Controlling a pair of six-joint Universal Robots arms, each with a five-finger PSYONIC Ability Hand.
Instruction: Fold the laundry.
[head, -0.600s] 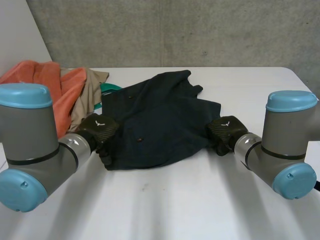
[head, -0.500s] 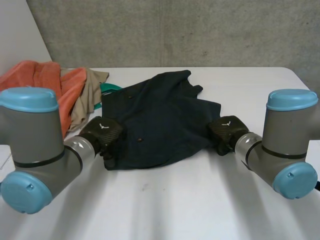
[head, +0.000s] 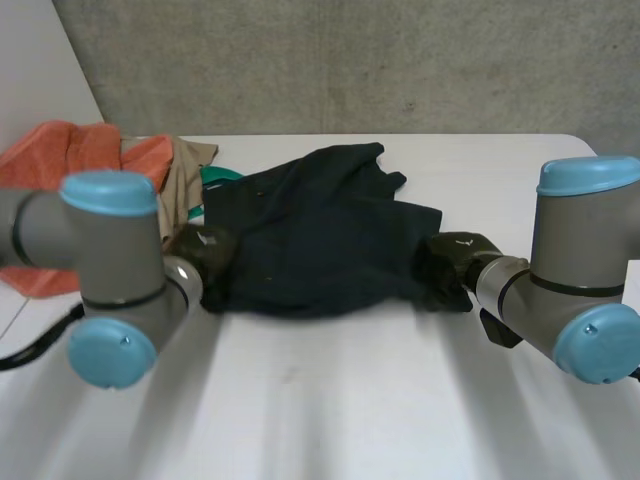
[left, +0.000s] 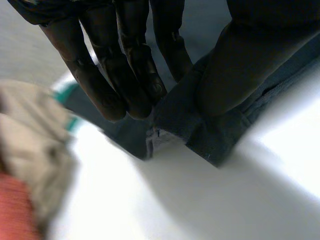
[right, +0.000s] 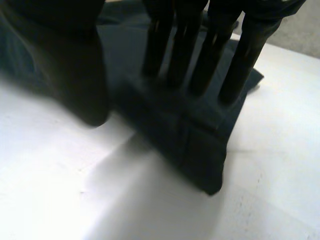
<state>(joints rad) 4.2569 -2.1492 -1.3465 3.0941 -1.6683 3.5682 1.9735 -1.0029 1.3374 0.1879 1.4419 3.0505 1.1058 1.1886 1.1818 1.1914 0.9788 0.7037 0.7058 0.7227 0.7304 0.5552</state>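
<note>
shirt (head: 320, 230): dark, spread mid-table (head: 330, 400) | left hand (head: 200, 250): fingers (left: 137, 85) and thumb pinch its near left corner | right hand (head: 455, 258): straight fingers (right: 185, 55) over near right corner, thumb clamping it

The left hand (left: 135, 30) pinches a folded edge of the dark blue garment (left: 200, 132) between its fingers (left: 102, 87) and thumb (left: 235, 70), above the white tabletop (left: 210, 205). Beige cloth (left: 30, 132) and orange cloth (left: 15, 212) lie beside it.
</note>
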